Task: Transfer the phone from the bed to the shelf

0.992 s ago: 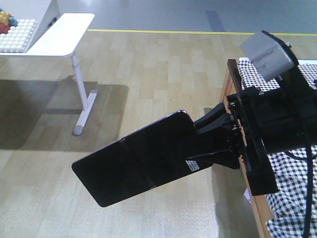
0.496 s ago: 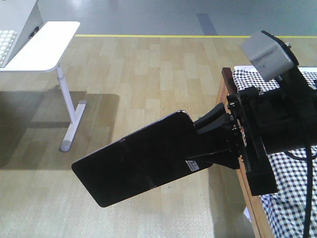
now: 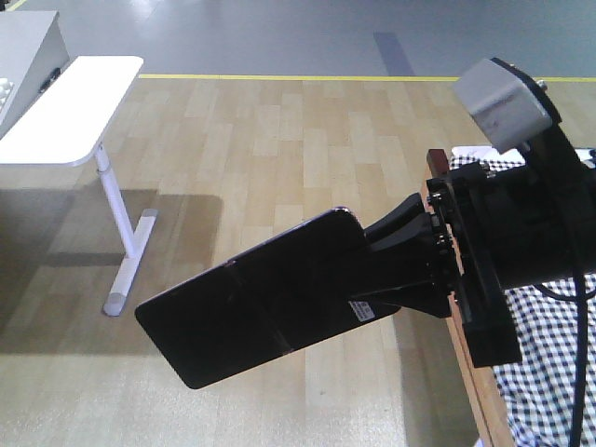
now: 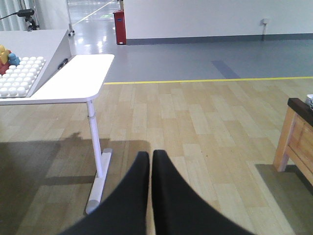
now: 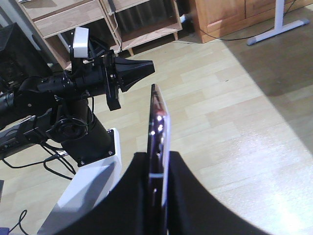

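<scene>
The phone [image 3: 251, 307], a glossy black slab with a crease and a white sticker, hangs in the air over the wooden floor, clamped at one end by my right gripper [image 3: 382, 265]. The right wrist view shows the phone [image 5: 159, 127] edge-on and upright between the two black fingers [image 5: 190, 196] of the right gripper [image 5: 157, 159]. My left gripper [image 4: 150, 159] is shut with nothing in it, and it also shows as a black pointed tip [image 5: 142, 68]. The bed [image 3: 549, 363] with checked bedding lies at the right. The pale wood shelf [image 5: 98, 19] stands beyond the left arm.
A white table [image 3: 65, 112] on a thin leg stands at the left, with a white tray of balls [image 4: 17, 81] on it. The bed's wooden frame [image 4: 296, 139] is at the right. A brown cabinet [image 5: 220, 12] stands next to the shelf. Cables trail by the robot base [image 5: 93, 171].
The background has slid: the white table moved left and the yellow floor line and bed corner dropped lower in view. The phone stays gripped in the same pose.
</scene>
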Robot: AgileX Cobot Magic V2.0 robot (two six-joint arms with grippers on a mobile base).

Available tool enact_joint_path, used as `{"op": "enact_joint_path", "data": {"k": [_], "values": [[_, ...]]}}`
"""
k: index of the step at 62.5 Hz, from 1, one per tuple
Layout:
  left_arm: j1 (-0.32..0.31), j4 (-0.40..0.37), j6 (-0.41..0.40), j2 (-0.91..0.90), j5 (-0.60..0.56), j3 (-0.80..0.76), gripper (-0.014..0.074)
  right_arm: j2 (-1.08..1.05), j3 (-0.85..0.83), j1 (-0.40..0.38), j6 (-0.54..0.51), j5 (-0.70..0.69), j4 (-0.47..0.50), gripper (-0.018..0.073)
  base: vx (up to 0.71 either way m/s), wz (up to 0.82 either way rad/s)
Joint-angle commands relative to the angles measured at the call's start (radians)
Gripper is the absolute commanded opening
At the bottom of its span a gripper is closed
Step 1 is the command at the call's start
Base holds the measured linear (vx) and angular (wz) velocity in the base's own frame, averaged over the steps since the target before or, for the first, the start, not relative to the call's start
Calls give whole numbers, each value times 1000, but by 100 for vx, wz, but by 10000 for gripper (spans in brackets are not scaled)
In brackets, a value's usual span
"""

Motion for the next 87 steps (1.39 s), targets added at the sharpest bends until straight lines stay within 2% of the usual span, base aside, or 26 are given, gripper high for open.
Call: {"op": "enact_joint_path", "data": {"k": [1, 49, 87], "values": [[-3, -6, -4, -5, -68, 1, 1, -23, -23, -1, -3, 68, 94, -4, 28, 3], [-3, -6, -4, -5, -68, 1, 1, -23, -23, -1, -3, 68, 94, -4, 28, 5], [-3, -6, -4, -5, -68, 1, 1, -23, -23, -1, -3, 68, 94, -4, 22, 23]]}}
